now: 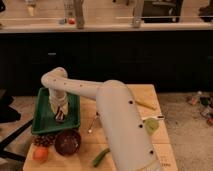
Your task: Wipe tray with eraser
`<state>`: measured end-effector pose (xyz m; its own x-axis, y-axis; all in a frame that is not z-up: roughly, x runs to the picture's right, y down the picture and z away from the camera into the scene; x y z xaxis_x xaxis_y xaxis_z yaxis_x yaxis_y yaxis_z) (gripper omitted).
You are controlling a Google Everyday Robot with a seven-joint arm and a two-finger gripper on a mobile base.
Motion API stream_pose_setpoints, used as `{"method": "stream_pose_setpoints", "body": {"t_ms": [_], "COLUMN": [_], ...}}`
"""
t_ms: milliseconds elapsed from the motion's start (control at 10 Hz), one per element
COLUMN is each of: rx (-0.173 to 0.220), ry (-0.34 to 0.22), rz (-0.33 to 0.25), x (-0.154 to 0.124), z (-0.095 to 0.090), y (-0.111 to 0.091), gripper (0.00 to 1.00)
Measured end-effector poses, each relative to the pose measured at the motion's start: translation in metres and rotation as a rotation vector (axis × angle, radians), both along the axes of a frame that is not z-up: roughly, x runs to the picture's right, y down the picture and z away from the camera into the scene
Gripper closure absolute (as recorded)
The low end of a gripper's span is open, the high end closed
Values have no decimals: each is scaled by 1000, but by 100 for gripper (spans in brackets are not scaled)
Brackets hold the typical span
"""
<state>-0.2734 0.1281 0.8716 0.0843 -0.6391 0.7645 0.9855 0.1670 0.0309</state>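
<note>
Pincer (59, 113) low inside the green tray (44, 123) — clamped on the small dark eraser (59, 117), which touches the tray's floor.
</note>
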Motion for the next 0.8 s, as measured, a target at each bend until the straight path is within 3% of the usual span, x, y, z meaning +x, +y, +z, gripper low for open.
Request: {"method": "stream_pose_setpoints", "body": {"t_ms": [100, 400, 800], "rx": [-3, -19, -17], "ry": [-1, -52, -179], "rz": [-4, -62, -225], "x": [0, -35, -99], "z": [3, 9, -11], "y": [-5, -10, 3], "gripper": [100, 100, 100]}}
